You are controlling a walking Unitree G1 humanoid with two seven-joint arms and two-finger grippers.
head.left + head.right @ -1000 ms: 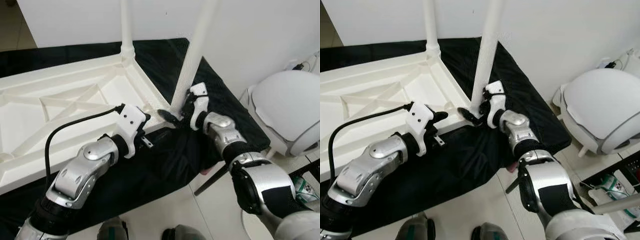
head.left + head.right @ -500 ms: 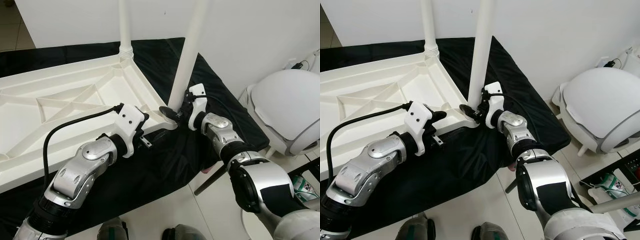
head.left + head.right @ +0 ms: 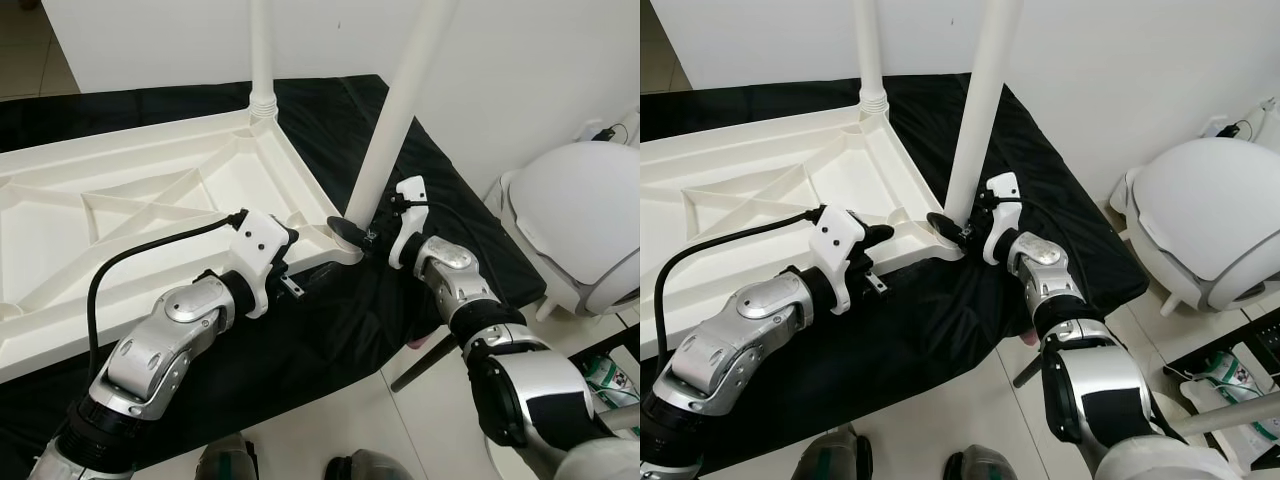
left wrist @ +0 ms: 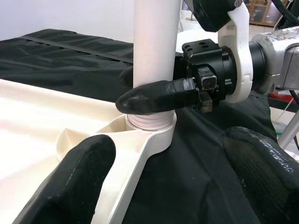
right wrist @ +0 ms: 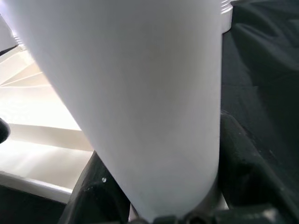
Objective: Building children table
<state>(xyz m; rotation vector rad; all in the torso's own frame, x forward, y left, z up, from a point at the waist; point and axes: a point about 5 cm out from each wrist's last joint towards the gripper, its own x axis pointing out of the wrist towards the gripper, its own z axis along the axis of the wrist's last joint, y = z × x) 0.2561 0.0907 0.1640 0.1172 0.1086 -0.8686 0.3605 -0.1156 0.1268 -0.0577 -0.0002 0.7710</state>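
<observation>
the leg (image 3: 400, 120) has swung from a lean toward upright and back to a slight tilt, its threaded foot now in the corner socket (image 4: 152, 128) of the upturned tabletop (image 3: 120, 200). the right gripper (image 3: 362, 232) has its jaws clamped on the leg's base, likely screwing it in. the left gripper (image 4: 173, 186) waits beside, jaws apart.

My head views are bright and sharp, with even soft light and only weak shadows on the black cloth (image 3: 330, 340) under my arms. The white leg (image 5: 140, 93) pressed against my right end effector (image 3: 962, 228) is blurred and washed out. My left end effector's near fingertips (image 4: 79, 177) are out of focus.
</observation>
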